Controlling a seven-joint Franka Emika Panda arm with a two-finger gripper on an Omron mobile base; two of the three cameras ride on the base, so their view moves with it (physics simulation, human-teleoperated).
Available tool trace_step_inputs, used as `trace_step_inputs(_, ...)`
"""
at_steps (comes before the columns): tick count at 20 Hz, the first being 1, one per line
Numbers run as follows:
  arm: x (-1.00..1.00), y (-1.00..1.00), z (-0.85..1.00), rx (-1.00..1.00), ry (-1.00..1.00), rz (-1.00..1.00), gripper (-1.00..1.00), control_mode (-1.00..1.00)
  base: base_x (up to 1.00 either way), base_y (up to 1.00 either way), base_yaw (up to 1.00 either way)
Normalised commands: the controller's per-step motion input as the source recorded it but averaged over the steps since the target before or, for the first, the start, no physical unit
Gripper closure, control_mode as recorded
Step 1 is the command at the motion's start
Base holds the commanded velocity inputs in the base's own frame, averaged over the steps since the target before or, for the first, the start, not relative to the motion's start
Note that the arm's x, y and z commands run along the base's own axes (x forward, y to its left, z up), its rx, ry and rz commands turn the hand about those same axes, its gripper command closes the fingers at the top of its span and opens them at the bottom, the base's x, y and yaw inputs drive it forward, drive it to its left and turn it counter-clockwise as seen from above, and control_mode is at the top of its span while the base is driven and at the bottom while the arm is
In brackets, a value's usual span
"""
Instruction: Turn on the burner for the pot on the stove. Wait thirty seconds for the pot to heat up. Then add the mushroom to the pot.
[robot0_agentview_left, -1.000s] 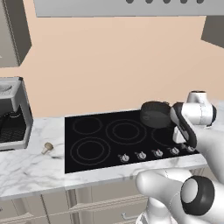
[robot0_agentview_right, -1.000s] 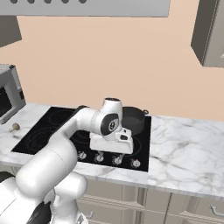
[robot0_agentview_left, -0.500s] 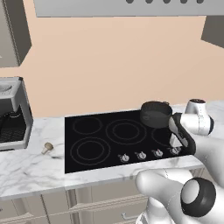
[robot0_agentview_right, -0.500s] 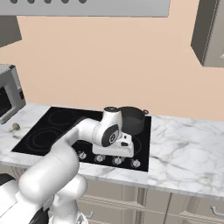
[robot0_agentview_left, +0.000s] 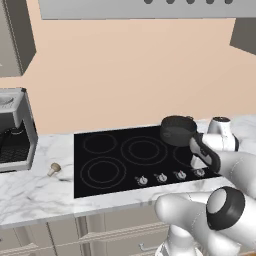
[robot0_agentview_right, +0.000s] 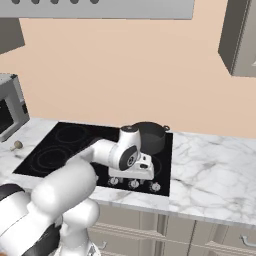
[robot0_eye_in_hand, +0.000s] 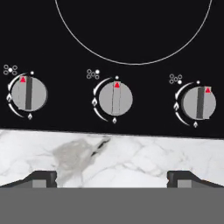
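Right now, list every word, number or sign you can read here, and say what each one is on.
No words, brands or numbers are readable.
Red triangle: on each of three knobs, left, middle, right.
White burner-position dots: on the stove glass above each knob.
White arc with small flame marks: around each knob.
In the base views the marks by the knobs are too small to read.

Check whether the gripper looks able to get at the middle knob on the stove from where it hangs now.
Probably yes: the open gripper hangs right above the knob row, the middle knob sits between its fingertips' line, and nothing lies between them.
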Motion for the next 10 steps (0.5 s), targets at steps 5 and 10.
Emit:
trace_step_inputs(5,0.23,0.0,-0.24,0.0,0.0,0.0,-1.0,-1.0,0.0,0.0,0.0)
trace_step_inputs(10,0.26,0.0,-0.28,0.0,0.0,0.0,-1.0,-1.0,0.0,0.0,0.0)
